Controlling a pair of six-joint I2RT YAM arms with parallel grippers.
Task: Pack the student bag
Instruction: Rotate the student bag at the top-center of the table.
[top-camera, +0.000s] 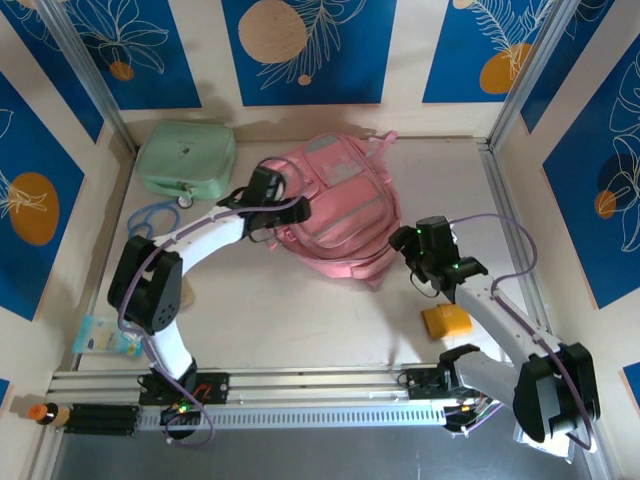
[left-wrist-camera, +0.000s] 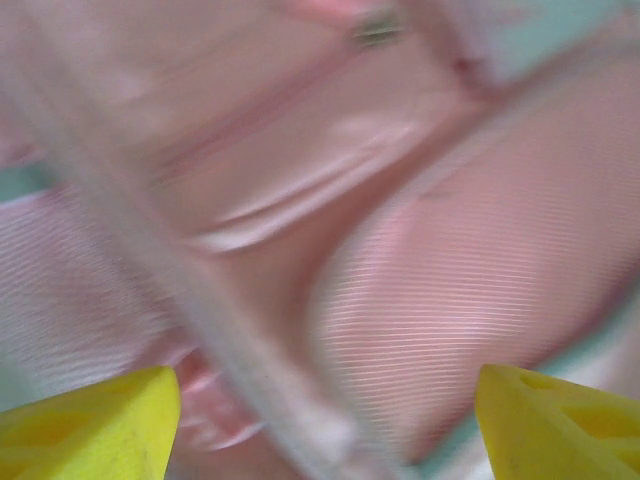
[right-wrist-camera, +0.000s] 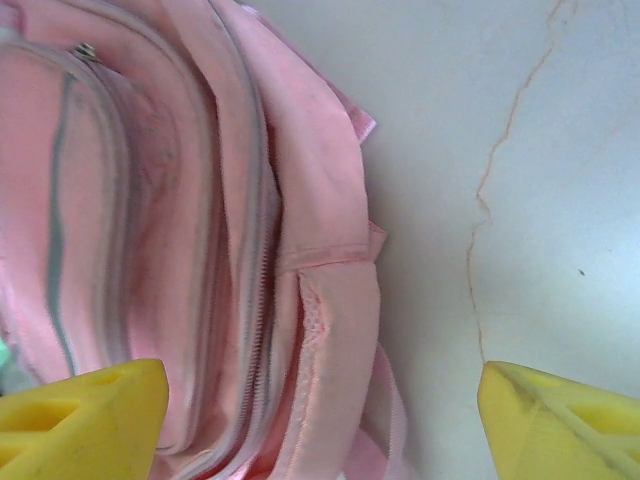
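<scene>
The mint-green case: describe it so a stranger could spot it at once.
Look to the far left corner of the table. Left of the pink backpack lies the mint-green case. It alone is green, small and rectangular; the backpack is bigger and rumpled.

We count one bag (top-camera: 345, 215), left of it one green case (top-camera: 187, 158), one blue looped item (top-camera: 150, 216) and one pale-blue packet (top-camera: 104, 338), right of it one yellow block (top-camera: 446, 321).
</scene>
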